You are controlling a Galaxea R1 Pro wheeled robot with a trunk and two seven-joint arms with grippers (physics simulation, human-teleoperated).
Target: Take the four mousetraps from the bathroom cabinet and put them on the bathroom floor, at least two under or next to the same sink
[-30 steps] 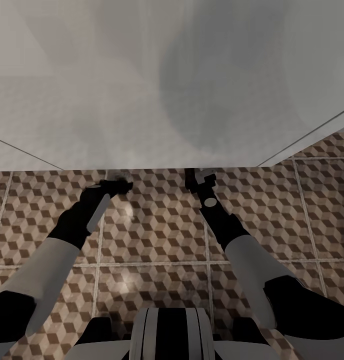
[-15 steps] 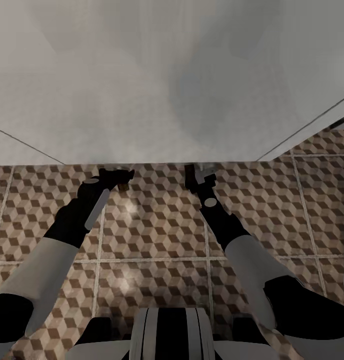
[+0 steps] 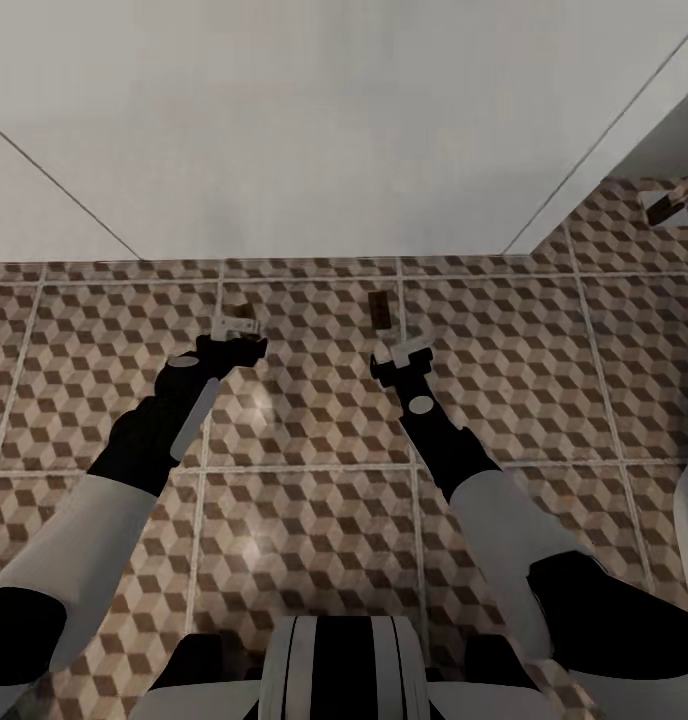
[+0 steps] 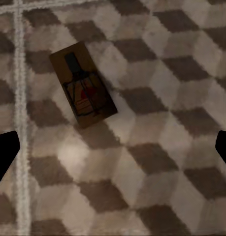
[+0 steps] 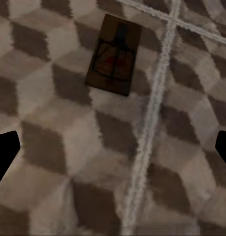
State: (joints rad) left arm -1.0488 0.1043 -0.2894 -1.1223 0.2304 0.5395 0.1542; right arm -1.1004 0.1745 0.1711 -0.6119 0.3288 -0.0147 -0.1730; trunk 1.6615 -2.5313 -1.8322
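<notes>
A: You are over the bathroom floor, big tiles with brown and beige cubes and pale lines, with a white cabinet front ahead.

B: Where are the traps?

A: One mousetrap lies flat just past your left tool. The second mousetrap lies just past your right tool, its long side pointing away from you. Both are thin tan wood with dark wire.

B: Are the tools holding anything?

A: No. Both are spread apart and empty. Each arm is nearest its own trap.
</notes>
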